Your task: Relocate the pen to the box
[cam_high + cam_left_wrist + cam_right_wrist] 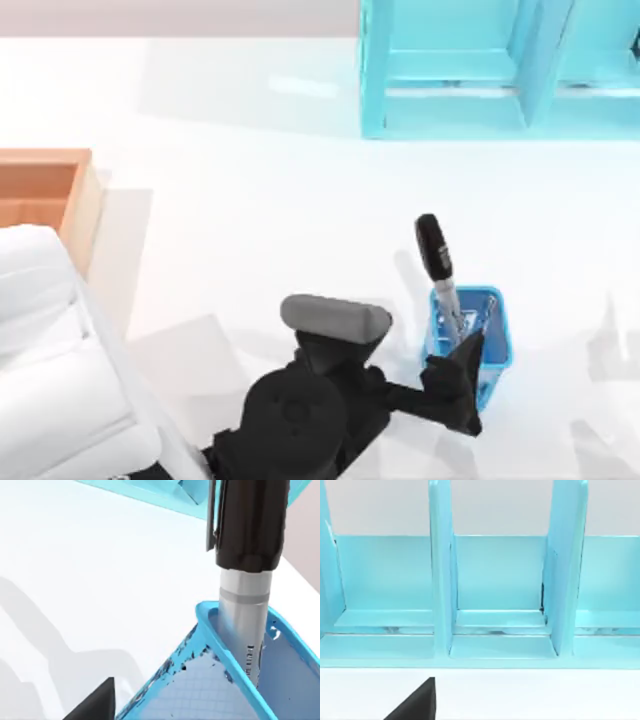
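**Left arm closing on the pen in the blue mesh cup**

While the pen (441,272) stood tilted in the blue mesh cup (495,340), black cap up and silver-grey barrel down inside, our left gripper (462,372) sat right at the cup's near rim. We could not tell whether its fingers were parted or closed, nor whether they touched the barrel. In the left wrist view the pen (246,575) rose close ahead above the cup's rim (220,645). The box (45,195) lay far off at the table's left edge, so we judged the task barely begun. To do this step well, we would grip the barrel just above the rim, square to its axis, then lift along the pen's tilt so the cup stayed put. Our right arm faced the turquoise shelf unit (495,590).
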You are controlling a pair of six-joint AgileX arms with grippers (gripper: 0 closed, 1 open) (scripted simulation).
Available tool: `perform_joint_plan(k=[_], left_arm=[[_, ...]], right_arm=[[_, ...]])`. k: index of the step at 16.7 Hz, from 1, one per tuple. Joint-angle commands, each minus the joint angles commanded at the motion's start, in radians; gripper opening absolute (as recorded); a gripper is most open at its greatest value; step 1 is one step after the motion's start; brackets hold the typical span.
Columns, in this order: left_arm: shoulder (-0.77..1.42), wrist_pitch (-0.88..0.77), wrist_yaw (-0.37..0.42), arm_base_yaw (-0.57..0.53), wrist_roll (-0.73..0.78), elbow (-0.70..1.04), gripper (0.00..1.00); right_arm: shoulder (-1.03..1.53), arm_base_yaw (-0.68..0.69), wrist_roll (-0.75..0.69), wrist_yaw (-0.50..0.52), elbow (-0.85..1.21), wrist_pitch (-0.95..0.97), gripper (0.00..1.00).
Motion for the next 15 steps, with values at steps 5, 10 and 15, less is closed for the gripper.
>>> perform_joint_plan(k=[5, 10, 15], left_arm=[[0.145, -0.053, 0.057, 0.056, 0.011, 0.203, 1.00], [0.175, -0.065, 0.070, 0.069, 0.014, 0.243, 1.00], [0.175, -0.065, 0.070, 0.069, 0.014, 0.243, 0.70]], right_arm=[[0.000, 0.000, 0.000, 0.000, 0.000, 0.000, 1.00], [0.000, 0.000, 0.000, 0.000, 0.000, 0.000, 1.00], [0.000, 0.000, 0.000, 0.000, 0.000, 0.000, 1.00]])
